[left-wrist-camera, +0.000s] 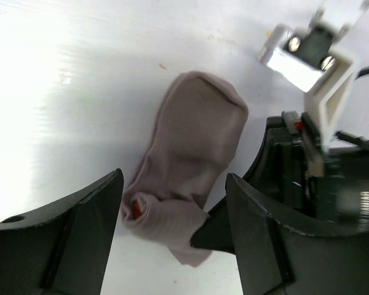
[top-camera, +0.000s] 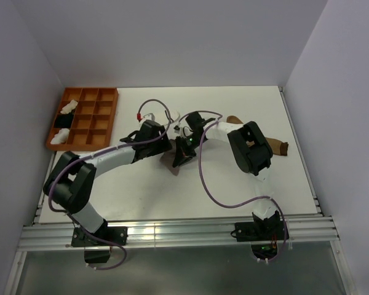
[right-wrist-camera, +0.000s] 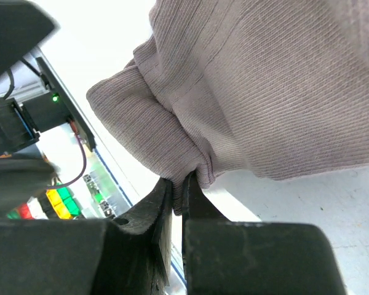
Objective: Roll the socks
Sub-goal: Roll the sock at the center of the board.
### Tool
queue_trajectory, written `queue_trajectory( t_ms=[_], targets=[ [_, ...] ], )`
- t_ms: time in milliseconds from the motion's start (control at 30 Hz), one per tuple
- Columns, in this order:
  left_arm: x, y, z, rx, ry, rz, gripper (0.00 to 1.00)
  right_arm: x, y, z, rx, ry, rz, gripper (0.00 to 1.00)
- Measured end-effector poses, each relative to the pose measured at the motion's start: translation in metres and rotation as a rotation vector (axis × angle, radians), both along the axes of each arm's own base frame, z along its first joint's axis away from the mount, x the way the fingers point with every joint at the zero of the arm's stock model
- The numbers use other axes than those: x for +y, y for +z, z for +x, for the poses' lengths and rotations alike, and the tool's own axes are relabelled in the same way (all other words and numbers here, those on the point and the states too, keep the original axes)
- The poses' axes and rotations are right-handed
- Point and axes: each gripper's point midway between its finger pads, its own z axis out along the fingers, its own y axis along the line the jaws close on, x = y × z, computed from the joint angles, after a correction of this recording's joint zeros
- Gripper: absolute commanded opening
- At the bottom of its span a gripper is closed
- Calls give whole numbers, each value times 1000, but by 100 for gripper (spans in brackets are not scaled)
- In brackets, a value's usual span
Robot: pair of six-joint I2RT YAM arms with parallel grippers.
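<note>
A grey sock [left-wrist-camera: 194,141] lies on the white table with its near end rolled into a small coil that shows red inside. My left gripper [left-wrist-camera: 174,184] stands open over that coil, one finger on each side, not touching it. My right gripper [right-wrist-camera: 177,184] is shut on the sock [right-wrist-camera: 264,86], pinching a fold at its edge; its dark fingertip [left-wrist-camera: 218,228] shows beside the coil. From above, both grippers meet at the table's middle over the sock [top-camera: 168,161]. A tan-brown sock [top-camera: 278,148] lies to the right, partly hidden by the right arm.
An orange compartment tray [top-camera: 92,92] stands at the back left with white bundles [top-camera: 68,108] and a black one [top-camera: 64,121] in its left cells. Purple cables loop over both arms. White walls close in on the table's left, back and right.
</note>
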Motion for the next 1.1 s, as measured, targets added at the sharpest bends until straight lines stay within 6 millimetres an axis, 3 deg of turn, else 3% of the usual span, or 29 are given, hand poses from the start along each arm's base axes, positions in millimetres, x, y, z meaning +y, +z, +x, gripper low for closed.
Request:
queue_trajectory(
  t_ms=[100,200,467,600,900,1100],
  targets=[
    [10,20,-2,-16,89,-28,70,0,0,1,-12,-5,-15,0],
    [18,27,-10,-17,160,-80,68,1,0,1,-27,-8,-32,0],
    [47,-29,-57,125,311,-118,64,5,0,2,-78,-4,-64,0],
    [46,-28,-54,110,354,-174,62,7,0,2,-93,-3,-74,0],
    [36,5,-39,-11,374,-337,62,12,0,3,-120,1,-74,0],
    [35,-22,-38,52,408,-308,53,14,0,4,-139,3,-84,0]
  ],
)
